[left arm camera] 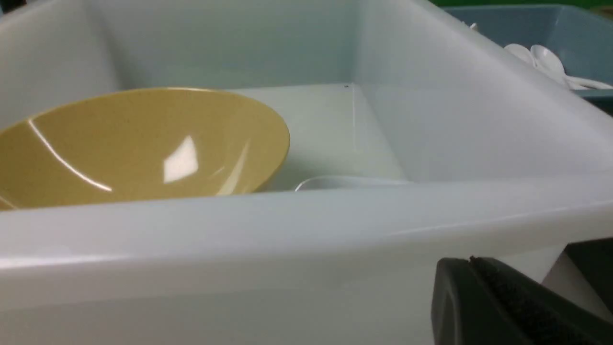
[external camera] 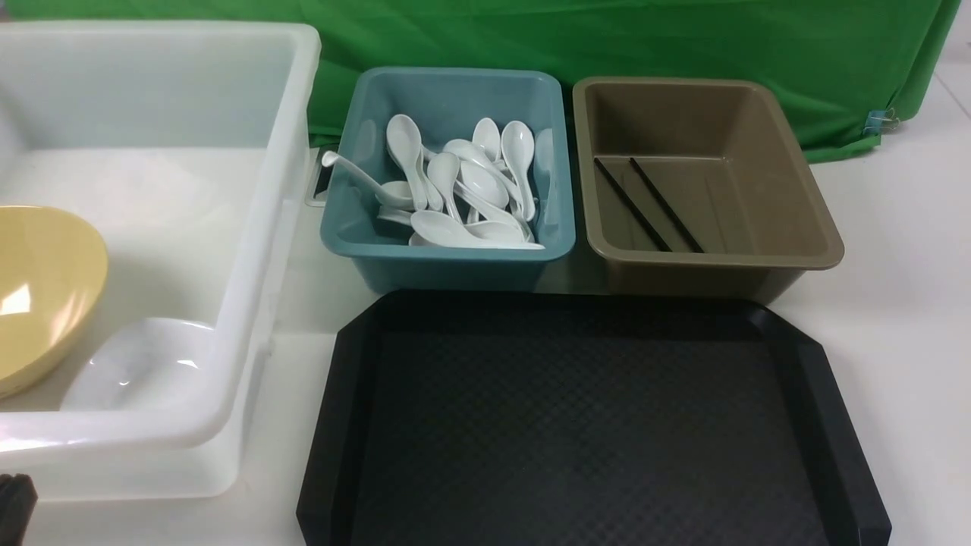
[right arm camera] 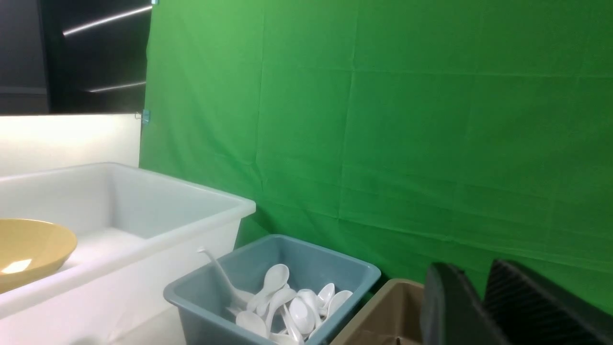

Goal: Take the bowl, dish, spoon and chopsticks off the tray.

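Observation:
The black tray [external camera: 592,425] lies at the front with nothing on it. In the big white tub [external camera: 250,227] on the left, the yellow bowl [external camera: 42,288] leans tilted beside a white dish [external camera: 140,364]. Several white spoons [external camera: 463,189] are heaped in the teal tub [external camera: 447,262]; the task's spoon cannot be told from the others. Both black chopsticks [external camera: 648,203] rest in the brown tub [external camera: 713,262]. My left gripper [left arm camera: 471,261] is shut and empty, low outside the white tub's near wall [left arm camera: 287,225]. High up facing the green cloth, my right gripper [right arm camera: 471,264] stands slightly open, holding nothing.
A green cloth [external camera: 607,38] hangs behind the tubs. The teal and brown tubs stand side by side just beyond the tray's far rim. White tabletop [external camera: 903,318] runs along the tray's right side. A dark part of my left arm [external camera: 15,504] shows at the front view's lower left corner.

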`<control>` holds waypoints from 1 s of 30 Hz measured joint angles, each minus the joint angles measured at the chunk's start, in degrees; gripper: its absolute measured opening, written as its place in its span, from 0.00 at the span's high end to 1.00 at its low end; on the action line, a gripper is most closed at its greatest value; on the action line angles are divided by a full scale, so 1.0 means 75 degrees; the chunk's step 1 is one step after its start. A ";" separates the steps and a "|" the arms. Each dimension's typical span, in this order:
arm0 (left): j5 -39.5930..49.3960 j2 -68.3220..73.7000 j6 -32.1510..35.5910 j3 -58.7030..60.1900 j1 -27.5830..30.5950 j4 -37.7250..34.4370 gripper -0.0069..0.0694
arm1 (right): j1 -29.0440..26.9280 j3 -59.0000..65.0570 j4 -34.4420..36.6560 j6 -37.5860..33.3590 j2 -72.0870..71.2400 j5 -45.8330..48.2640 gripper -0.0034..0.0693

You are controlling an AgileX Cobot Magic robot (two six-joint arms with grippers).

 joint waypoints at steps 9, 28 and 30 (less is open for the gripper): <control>0.0051 0.0000 0.0000 0.0000 0.0000 0.0108 0.89 | 0.0000 0.0000 0.0000 0.0000 0.0000 0.0000 0.77; 0.0068 0.0000 0.0000 0.0000 0.0000 0.0191 0.89 | 0.0000 0.0000 0.2363 -0.1984 0.0000 -0.0211 0.73; 0.0068 0.0000 0.0000 0.0000 0.0000 0.0191 0.89 | 0.0000 0.0000 0.3669 -0.3292 0.0000 -0.0379 0.72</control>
